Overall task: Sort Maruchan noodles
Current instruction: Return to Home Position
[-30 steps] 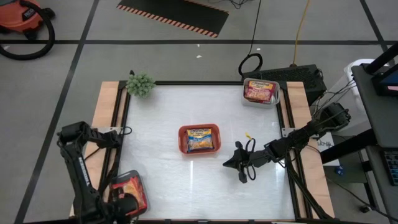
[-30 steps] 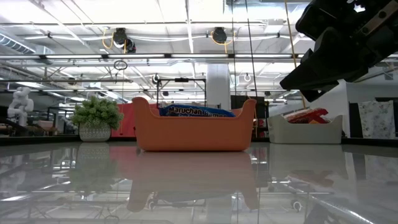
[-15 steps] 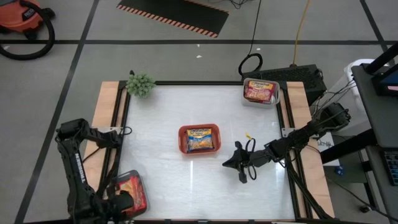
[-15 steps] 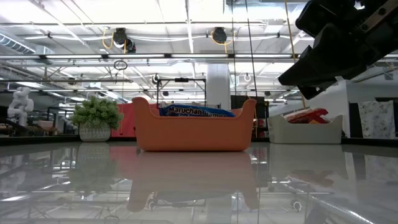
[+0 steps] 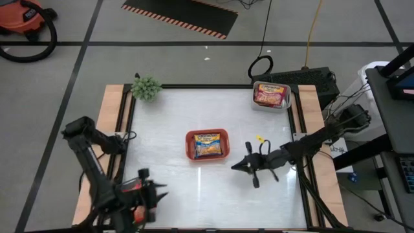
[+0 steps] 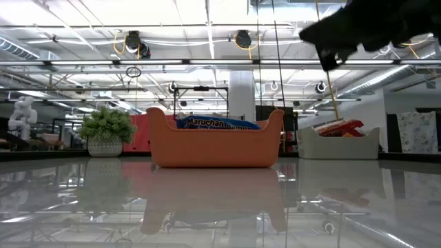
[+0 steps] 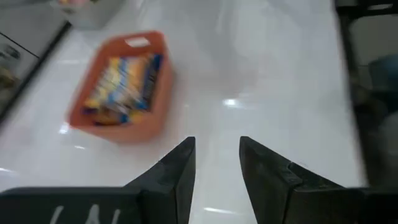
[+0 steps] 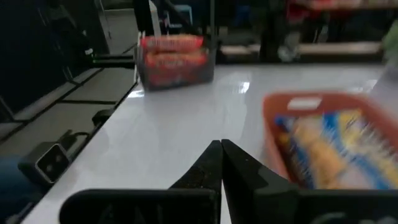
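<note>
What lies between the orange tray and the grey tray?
Nothing: the high view shows only bare table between the orange tray and the grey tray.

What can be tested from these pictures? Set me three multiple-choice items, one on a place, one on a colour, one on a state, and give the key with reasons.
1. Where does the orange tray stand?
A. At a corner of the table
B. Near the middle of the table
C. On the floor beside the table

2. What colours show on the Maruchan noodle packet lying in that tray?
A. Red and pink
B. Green all over
C. Blue and yellow

3. How does the right gripper stand?
A. Shut, with nothing between its fingers
B. Wide open
C. Shut on a packet

Key: 1 B, as the high view shows the tray well clear of all four edges. 2 C, as the high view and both wrist views show a blue and yellow wrapper. 3 A, as the right wrist view shows the two dark fingers meeting over bare table.
</note>
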`<action>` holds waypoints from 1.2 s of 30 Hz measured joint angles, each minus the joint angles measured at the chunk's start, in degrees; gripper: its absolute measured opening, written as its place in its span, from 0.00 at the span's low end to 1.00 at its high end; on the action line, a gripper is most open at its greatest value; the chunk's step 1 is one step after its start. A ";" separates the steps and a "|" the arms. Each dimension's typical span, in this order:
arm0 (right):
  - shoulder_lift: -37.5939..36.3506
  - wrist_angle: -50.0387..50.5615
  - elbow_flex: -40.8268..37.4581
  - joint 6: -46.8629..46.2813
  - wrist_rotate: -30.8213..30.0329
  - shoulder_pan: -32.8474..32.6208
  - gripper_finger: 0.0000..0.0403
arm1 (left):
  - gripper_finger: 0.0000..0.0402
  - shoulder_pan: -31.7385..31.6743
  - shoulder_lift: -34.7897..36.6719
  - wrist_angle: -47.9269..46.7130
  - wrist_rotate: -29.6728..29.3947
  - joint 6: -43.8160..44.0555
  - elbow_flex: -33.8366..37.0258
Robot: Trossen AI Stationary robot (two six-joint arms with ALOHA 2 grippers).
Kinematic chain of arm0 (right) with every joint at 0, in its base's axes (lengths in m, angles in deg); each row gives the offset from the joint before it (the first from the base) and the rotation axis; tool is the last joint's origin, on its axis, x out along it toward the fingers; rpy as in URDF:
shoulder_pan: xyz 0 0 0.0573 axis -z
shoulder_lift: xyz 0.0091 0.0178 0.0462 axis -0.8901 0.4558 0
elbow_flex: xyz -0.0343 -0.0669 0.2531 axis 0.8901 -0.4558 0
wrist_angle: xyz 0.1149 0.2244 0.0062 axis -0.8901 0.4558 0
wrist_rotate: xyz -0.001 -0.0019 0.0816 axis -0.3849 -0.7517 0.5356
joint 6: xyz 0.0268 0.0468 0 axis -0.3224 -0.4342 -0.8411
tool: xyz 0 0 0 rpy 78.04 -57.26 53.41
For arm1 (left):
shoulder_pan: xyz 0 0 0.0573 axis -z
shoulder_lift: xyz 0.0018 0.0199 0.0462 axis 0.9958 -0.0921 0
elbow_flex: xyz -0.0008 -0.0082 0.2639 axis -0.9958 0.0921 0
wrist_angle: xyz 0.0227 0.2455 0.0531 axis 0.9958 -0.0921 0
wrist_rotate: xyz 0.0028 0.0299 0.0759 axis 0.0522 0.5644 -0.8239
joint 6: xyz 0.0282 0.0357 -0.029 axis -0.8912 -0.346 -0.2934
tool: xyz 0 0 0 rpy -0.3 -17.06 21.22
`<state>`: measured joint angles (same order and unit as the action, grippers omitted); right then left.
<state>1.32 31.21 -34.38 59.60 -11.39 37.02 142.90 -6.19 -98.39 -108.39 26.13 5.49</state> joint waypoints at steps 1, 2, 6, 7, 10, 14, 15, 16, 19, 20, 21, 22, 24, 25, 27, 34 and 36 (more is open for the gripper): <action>-1.74 0.87 0.00 1.90 -0.11 0.06 0.00 | 0.33 -1.60 0.72 0.30 -0.04 -2.87 0.00; -3.43 1.66 0.00 4.23 -0.21 0.10 0.00 | 0.33 -3.36 1.51 1.40 -0.01 -6.27 0.01; -10.86 5.54 0.00 15.00 -2.50 0.51 0.00 | 0.33 -11.47 5.78 17.32 7.18 -27.37 2.99; -12.68 7.01 0.00 17.63 -3.87 0.70 0.00 | 0.33 -13.82 6.74 22.87 11.75 -33.45 4.27; -18.32 11.91 0.00 23.76 -8.32 1.33 0.00 | 0.33 -20.58 9.79 36.01 22.95 -48.70 9.15; -25.63 18.47 0.00 28.11 -12.29 3.06 0.00 | 0.33 -28.96 14.66 42.68 25.91 -57.45 16.22; -27.47 20.48 0.00 28.44 -12.32 3.79 0.00 | 0.33 -31.10 15.94 43.99 25.97 -58.52 18.12; -29.12 22.59 0.00 28.58 -12.13 4.56 0.00 | 0.33 -33.16 17.34 45.75 26.01 -59.48 20.14; -33.02 27.15 -0.39 28.56 -11.78 6.85 0.00 | 0.32 -38.70 22.32 49.72 27.58 -60.93 26.47; -34.04 27.91 -1.11 28.57 -11.62 7.59 0.00 | 0.32 -40.36 23.95 52.70 28.84 -61.14 28.92; -34.84 28.25 -2.13 28.56 -11.05 8.51 0.00 | 0.30 -41.85 25.60 55.22 30.10 -61.49 31.36; -35.61 28.13 -3.15 28.51 -10.40 9.52 0.00 | 0.28 -43.18 27.17 57.67 31.08 -62.06 34.01; -37.15 27.22 -5.31 27.83 -10.22 11.52 0.00 | 0.23 -45.67 29.73 63.81 32.51 -63.77 38.90; -37.63 26.76 -6.55 27.68 -10.09 12.58 0.00 | 0.20 -46.78 30.94 66.40 33.18 -64.56 41.17; -38.72 26.48 -8.36 27.70 -10.12 14.63 0.00 | 0.14 -48.98 33.16 69.91 34.57 -65.72 44.59; -40.14 19.81 -13.60 27.64 -5.79 20.20 0.00 | 0.01 -58.59 40.53 72.02 40.01 -64.20 51.91; -40.09 17.00 -15.70 26.89 -3.31 21.06 0.00 | 0.01 -60.11 41.86 73.33 41.97 -61.36 54.67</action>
<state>-38.77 48.22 -50.07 86.48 -14.70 58.09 82.79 35.67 -25.05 -66.42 -35.23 60.16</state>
